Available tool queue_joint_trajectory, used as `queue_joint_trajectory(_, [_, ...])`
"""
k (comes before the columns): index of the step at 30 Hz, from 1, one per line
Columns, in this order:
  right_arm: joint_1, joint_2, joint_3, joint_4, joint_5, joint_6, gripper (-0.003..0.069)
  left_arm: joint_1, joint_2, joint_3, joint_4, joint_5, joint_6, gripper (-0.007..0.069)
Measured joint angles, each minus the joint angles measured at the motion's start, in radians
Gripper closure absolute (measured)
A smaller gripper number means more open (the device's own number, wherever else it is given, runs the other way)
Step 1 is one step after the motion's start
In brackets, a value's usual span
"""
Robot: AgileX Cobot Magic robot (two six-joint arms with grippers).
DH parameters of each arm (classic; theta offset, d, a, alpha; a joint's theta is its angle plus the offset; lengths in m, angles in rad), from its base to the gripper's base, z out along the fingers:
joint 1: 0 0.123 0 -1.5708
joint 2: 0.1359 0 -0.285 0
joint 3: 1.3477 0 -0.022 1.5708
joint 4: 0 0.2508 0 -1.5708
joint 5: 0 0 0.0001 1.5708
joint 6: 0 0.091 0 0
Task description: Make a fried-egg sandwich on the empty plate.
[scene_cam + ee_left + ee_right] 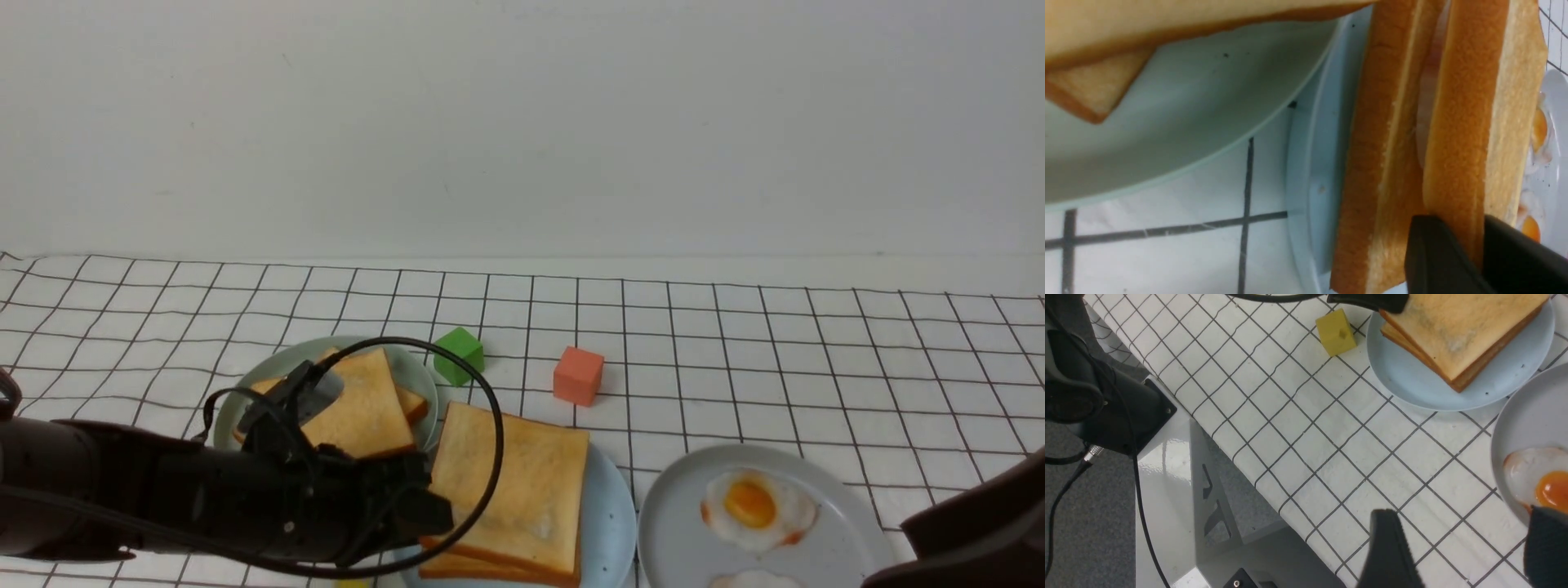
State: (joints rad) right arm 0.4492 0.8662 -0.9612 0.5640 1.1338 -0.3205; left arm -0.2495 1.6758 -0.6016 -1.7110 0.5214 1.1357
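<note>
— Where's your left arm?
— My left arm (pixel 122 490) comes in low from the left edge, lying nearly level, with the forearm reaching toward the middle. A black cable (pixel 490 425) arches in a wide loop over the wrist.
— And the gripper on it?
— My left gripper (pixel 1478 245) is clamped on the edge of the top slice (pixel 1457 122), one black finger (pixel 1433 261) on either face.
— The right side?
— My right arm (pixel 971 531) shows only in the near right corner. My right gripper (pixel 1468 555) points downward, its two dark fingers spread wide.
</note>
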Motion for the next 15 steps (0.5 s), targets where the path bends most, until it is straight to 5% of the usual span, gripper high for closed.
queue_joint_trajectory(3, [0.0,0.0,0.0,-0.002,0.0,0.0,0.0258,-0.001,-0.002,-0.001,0.0,-0.006,0.0,0.0393])
queue_joint_trajectory(9, [0.0,0.0,0.0,-0.055,-0.004,0.001,0.0547,0.021,-0.076,-0.009,0.098,-0.032,-0.016,0.0123])
queue_joint_trajectory(11, [0.0,-0.003,0.0,-0.083,-0.005,0.002,0.0641,0.065,-0.108,-0.022,0.193,-0.037,-0.076,0.0072])
queue_joint_trajectory(15, [0.0,-0.035,0.034,-0.114,-0.043,0.002,0.067,0.164,-0.163,-0.058,0.407,-0.019,-0.26,0.005])
